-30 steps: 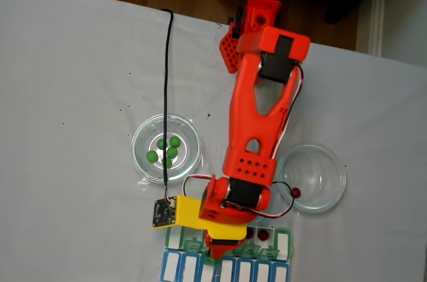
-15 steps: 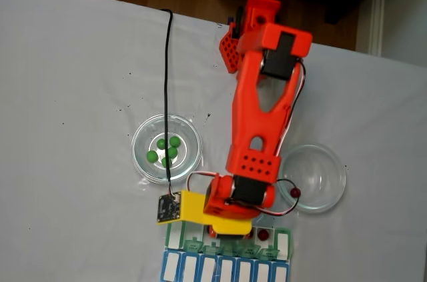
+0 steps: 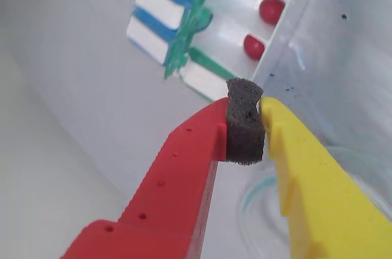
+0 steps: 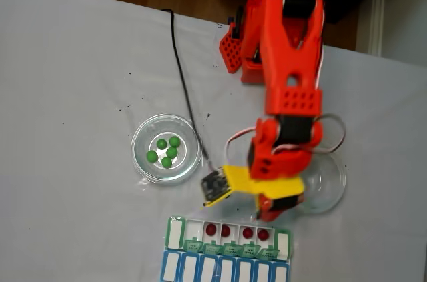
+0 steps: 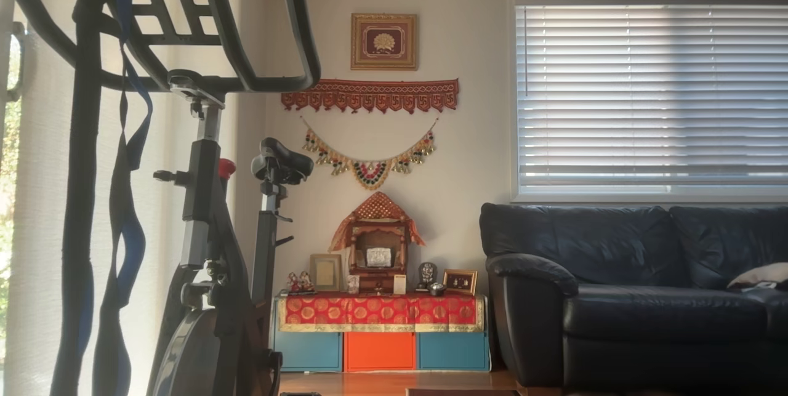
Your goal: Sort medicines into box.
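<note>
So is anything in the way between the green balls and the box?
Nothing visible. In the fixed view the green balls sit in their glass dish, and bare white tablecloth lies between that dish and the box. The black cable runs past the dish's right edge, off that path.

1. Gripper [image 3: 245, 125]: matt red and yellow plastic fingers, a rough dark foam pad between them.
2. Box [image 4: 285, 245] just beyond it: smooth white plastic, translucent green lids.
3. Red medicines [image 3: 271, 10]: glossy.
4. Dish [image 4: 331, 189] beside it: clear glass.
</note>
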`<state>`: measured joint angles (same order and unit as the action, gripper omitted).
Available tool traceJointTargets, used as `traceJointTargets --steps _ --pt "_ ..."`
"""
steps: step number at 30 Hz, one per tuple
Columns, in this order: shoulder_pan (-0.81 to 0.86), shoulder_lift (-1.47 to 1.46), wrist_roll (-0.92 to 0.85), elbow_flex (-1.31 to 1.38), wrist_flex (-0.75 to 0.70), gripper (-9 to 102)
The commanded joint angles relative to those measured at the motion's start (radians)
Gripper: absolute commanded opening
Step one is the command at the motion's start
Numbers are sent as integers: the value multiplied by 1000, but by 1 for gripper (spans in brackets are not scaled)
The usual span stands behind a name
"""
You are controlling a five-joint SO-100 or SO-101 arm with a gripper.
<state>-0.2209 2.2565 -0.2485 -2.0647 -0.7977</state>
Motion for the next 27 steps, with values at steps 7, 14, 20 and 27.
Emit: traceJointTargets --steps 7,14,20,27 --pt "-215 224 -204 -163 44 1" --pt "-255 141 -302 -291 227 1" --pt "-276 92 -390 -344 270 1" --pt "-285 37 -474 -359 276 1"
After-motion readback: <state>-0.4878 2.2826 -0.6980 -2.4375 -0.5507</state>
